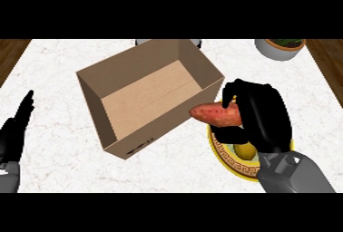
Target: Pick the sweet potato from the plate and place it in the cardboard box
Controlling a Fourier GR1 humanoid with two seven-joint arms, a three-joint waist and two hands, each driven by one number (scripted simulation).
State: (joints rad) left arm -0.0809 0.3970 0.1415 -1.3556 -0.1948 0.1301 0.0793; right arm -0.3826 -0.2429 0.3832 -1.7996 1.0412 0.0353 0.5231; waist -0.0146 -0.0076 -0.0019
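A reddish-orange sweet potato (216, 115) is held in the air just right of the cardboard box (127, 136), above the yellow plate (231, 162). My right hand (262, 113) is curled round its right end, fingers over the top. The box stands open in the middle of the counter, its inside bare. Much of the plate lies hidden beneath my right hand and forearm. My left hand (15, 131) rests open at the left edge, fingers pointing up.
A white pot with a plant (280, 47) stands at the back right corner. A grey object (143, 41) peeks out behind the box. Dark wooden floor (12, 52) borders the white marble counter on both sides.
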